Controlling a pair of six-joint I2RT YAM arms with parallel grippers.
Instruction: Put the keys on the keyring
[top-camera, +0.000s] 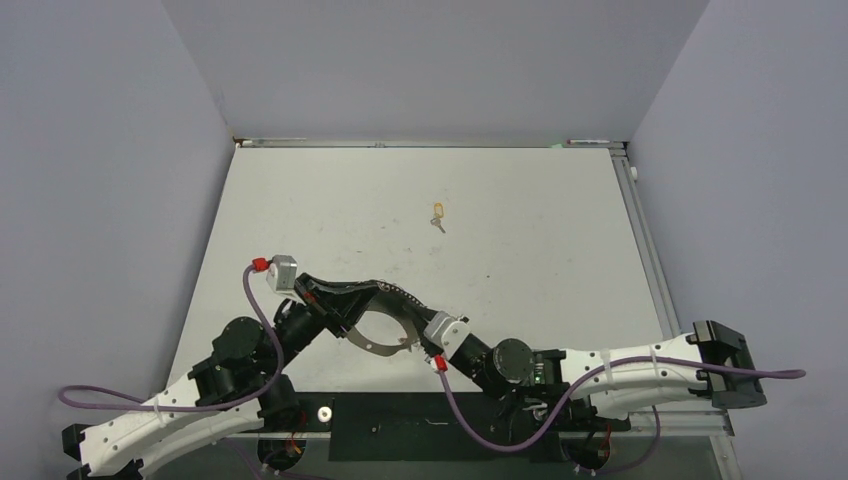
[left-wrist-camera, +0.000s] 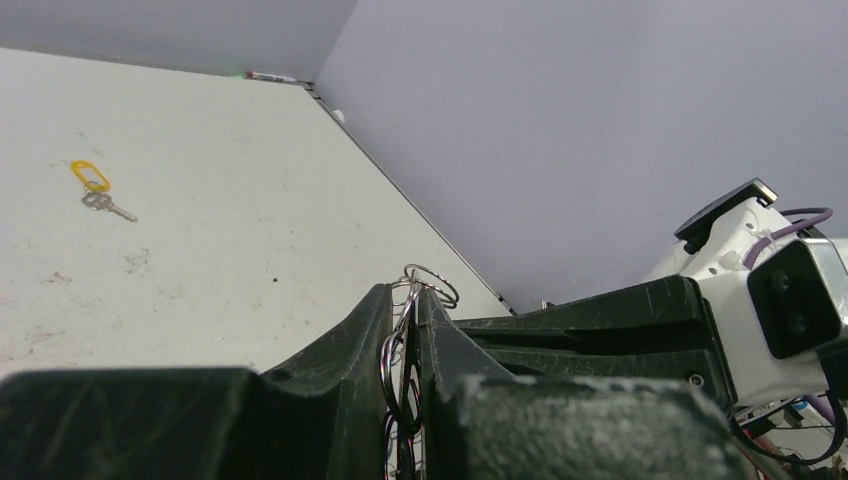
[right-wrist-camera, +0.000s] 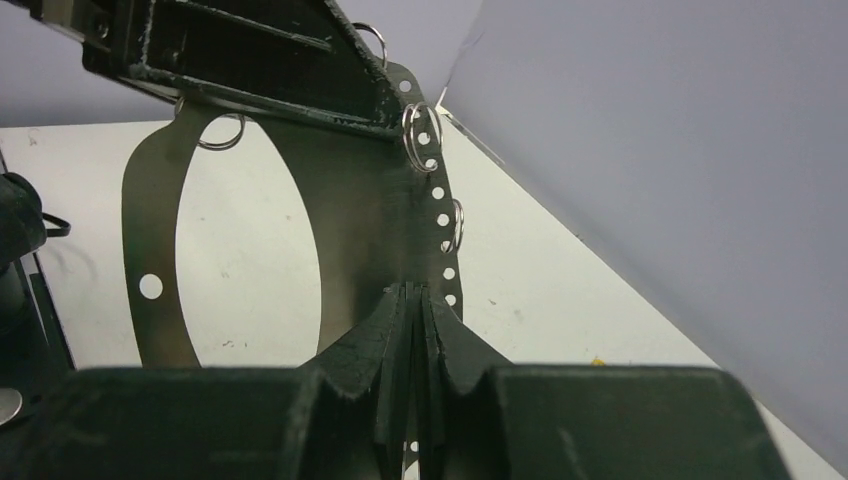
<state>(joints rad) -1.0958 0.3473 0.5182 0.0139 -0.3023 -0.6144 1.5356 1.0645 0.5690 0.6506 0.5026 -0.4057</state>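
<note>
The keyring (top-camera: 378, 347) is a flat silver oval band with a row of small holes. Both grippers hold it above the near middle of the table. My left gripper (top-camera: 374, 286) is shut on its upper edge. In the left wrist view the left gripper (left-wrist-camera: 411, 297) pinches the band edge-on, with small wire rings (left-wrist-camera: 432, 283) between and above the fingertips. My right gripper (right-wrist-camera: 412, 293) is shut on the band (right-wrist-camera: 365, 200), which carries small wire rings (right-wrist-camera: 418, 135). One key with a yellow tag (top-camera: 437, 214) lies alone on the table farther back; it also shows in the left wrist view (left-wrist-camera: 96, 187).
The white table (top-camera: 540, 250) is walled in by grey panels on three sides. A metal rail (top-camera: 645, 250) runs along its right edge. A black strip (top-camera: 420, 430) lies between the arm bases at the near edge.
</note>
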